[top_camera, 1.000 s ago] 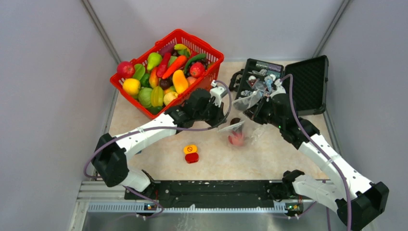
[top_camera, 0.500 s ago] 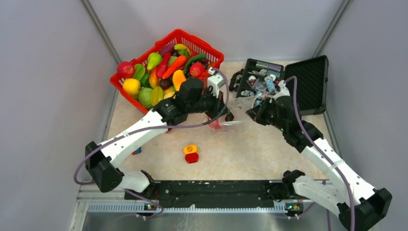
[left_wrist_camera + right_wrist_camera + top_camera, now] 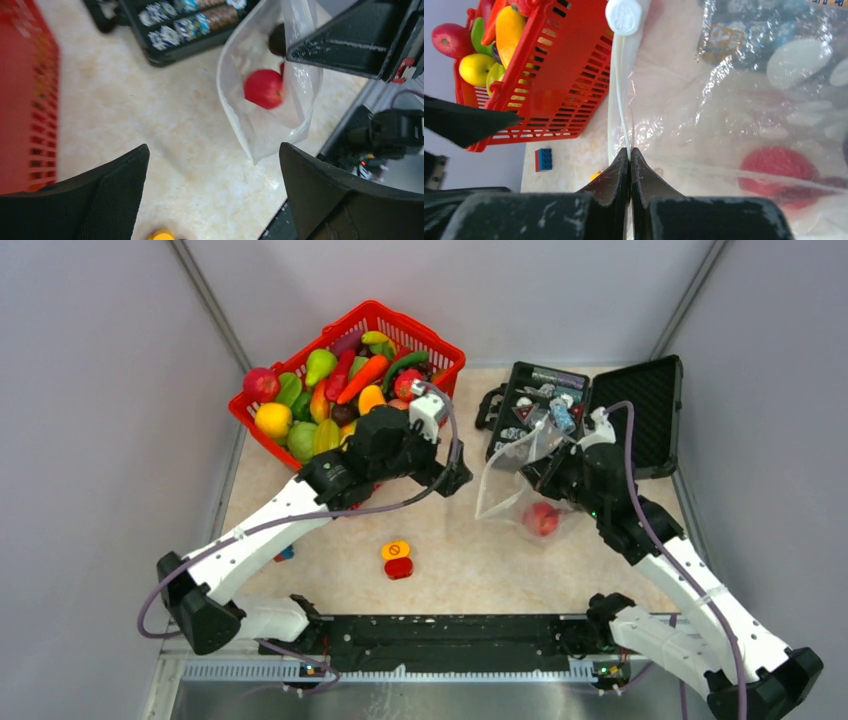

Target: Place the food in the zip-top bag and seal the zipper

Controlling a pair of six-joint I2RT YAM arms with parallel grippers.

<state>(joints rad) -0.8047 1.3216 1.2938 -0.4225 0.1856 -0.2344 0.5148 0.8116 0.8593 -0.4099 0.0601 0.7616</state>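
- Beige marbled table [image 3: 470,575] inside grey partition walls; arm bases at the near edge.
- Red basket [image 3: 564,70] stands at the far left and is heaped with food [image 3: 320,400]. Open black case [image 3: 640,410] stands at the far right. An orange-and-red button block [image 3: 397,559] and a blue brick [image 3: 544,159] lie loose on the table; neither belongs to the task.
- Right gripper [image 3: 629,152]: fingers pressed together, pinching the zip-top bag [image 3: 265,125] at its mouth edge. The bag hangs from this grip above the table, in front of the case.
- Zipper [image 3: 620,100]: the whitish strip runs away from the pinch point. The mouth gapes, so it is not sealed.
- Contents: one red fruit [image 3: 263,88] sits low in the bag. A dark piece shows near it in the left wrist view, too obscured to identify.
- Left gripper [image 3: 214,150]: fingers spread wide with nothing between them, poised above bare table between basket and bag.
- Step in hand, as judged: loading. One piece at least is bagged, most of the food is in the basket, and sealing is not yet begun.
- Next move, as judged: the left arm should go to the basket for another piece, then bring it over the mouth. That calls for the right gripper to hold the mouth high and open, and for a drop lined up inside the rim, since the soft film can fold shut.
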